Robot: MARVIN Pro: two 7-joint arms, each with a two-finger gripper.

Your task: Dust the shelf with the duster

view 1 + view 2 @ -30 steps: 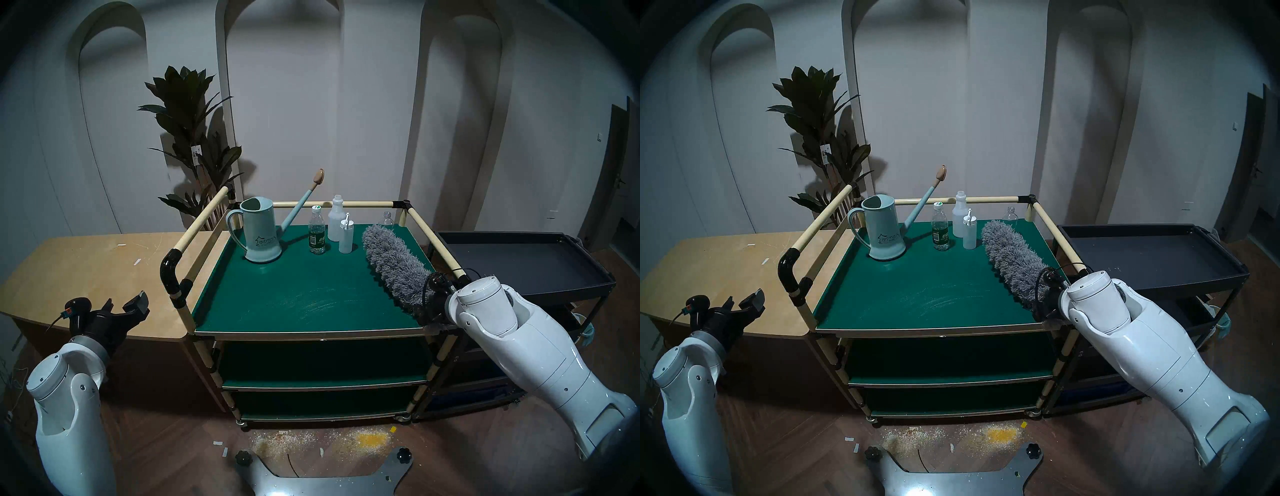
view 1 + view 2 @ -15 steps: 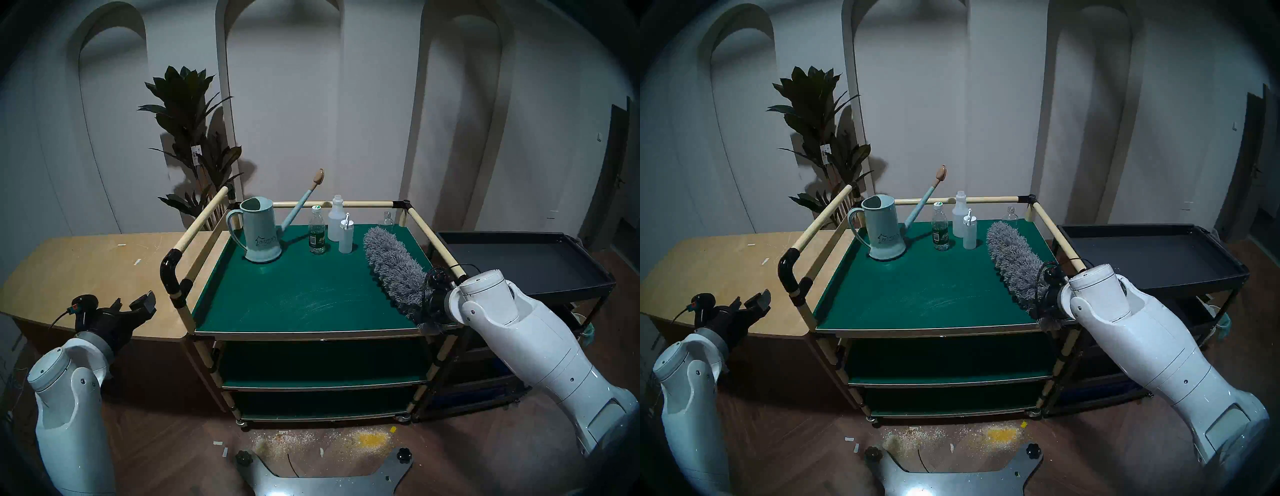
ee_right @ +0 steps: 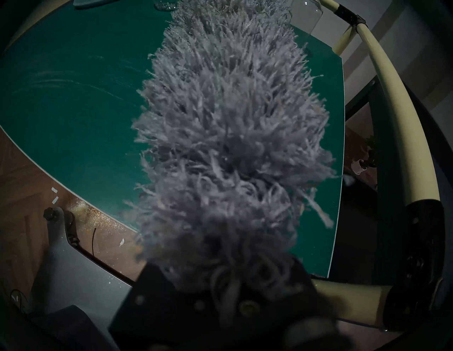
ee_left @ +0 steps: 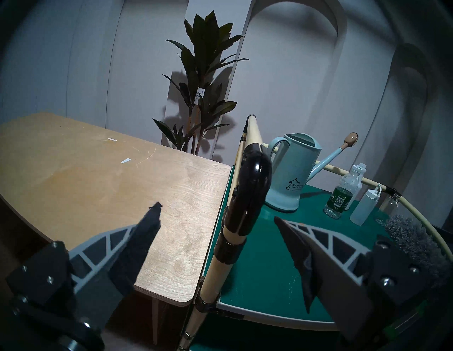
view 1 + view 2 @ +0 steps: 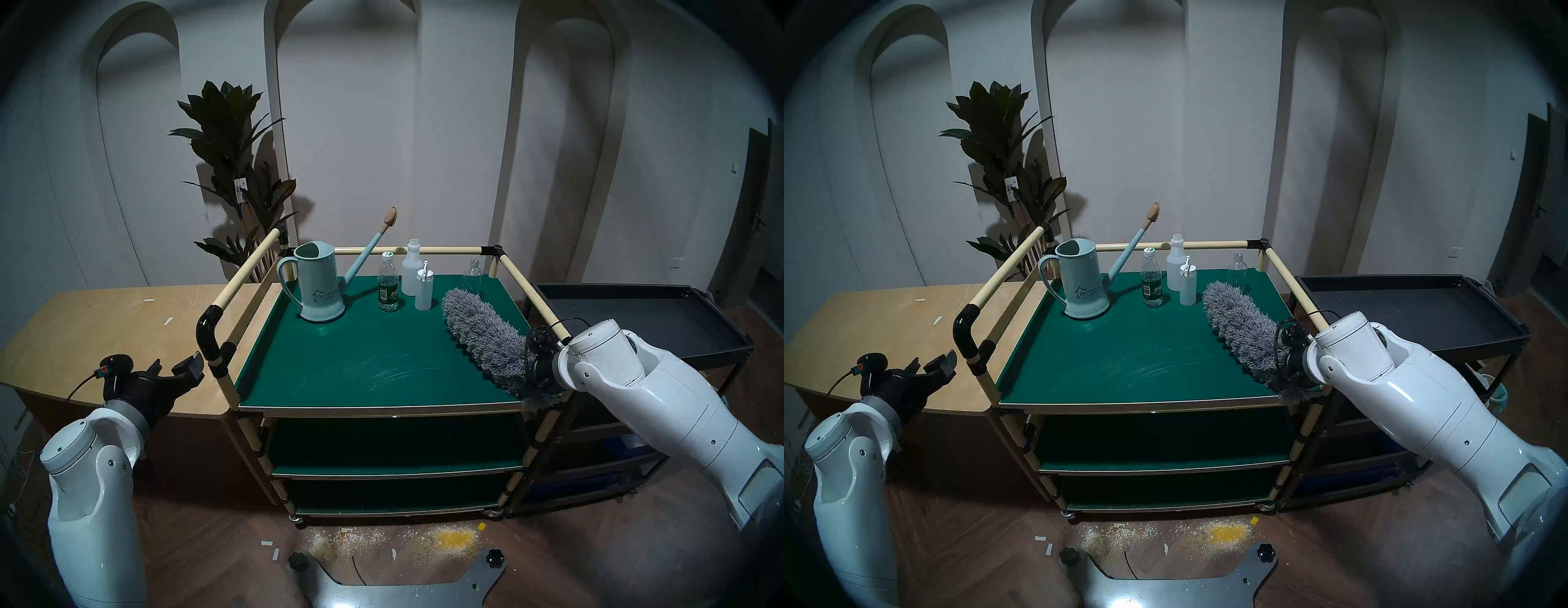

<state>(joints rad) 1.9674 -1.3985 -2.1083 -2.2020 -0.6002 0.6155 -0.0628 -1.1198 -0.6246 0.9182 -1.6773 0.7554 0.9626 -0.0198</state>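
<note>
My right end effector (image 5: 535,375) sits at the near right corner of the shelf (image 5: 297,373), and from the head's left eye its jaws are buried under grey fluff, so there I cannot tell their state. The duster (image 5: 483,335) runs from it up and away across the top green board, lying low along the right side. I judge that flat lie is deliberate: the whole length of the head can drag over the board in one sweep. Faint pale swirls mark the board to the left of it. Close by its tip stand bottles, with a water bottle (image 5: 388,282) and a watering can further left, which I would want a sweep to stay short of. My left end effector (image 5: 176,370) hangs released, jaws apart, just outside the shelf's near left post.

The head's right eye adds almost nothing: same layout, slightly shifted.

The left wrist view shows what the head cannot: the black pipe joint (image 4: 252,186) stands dead ahead between the spread fingers (image 4: 296,247), untouched, perhaps lined up to steady the rack.

The right wrist view looks straight along the duster's strands. The dark handle base appears seated in the end effector, so I take it as clenched on the duster, and the fibres seem to brush the board.
</note>
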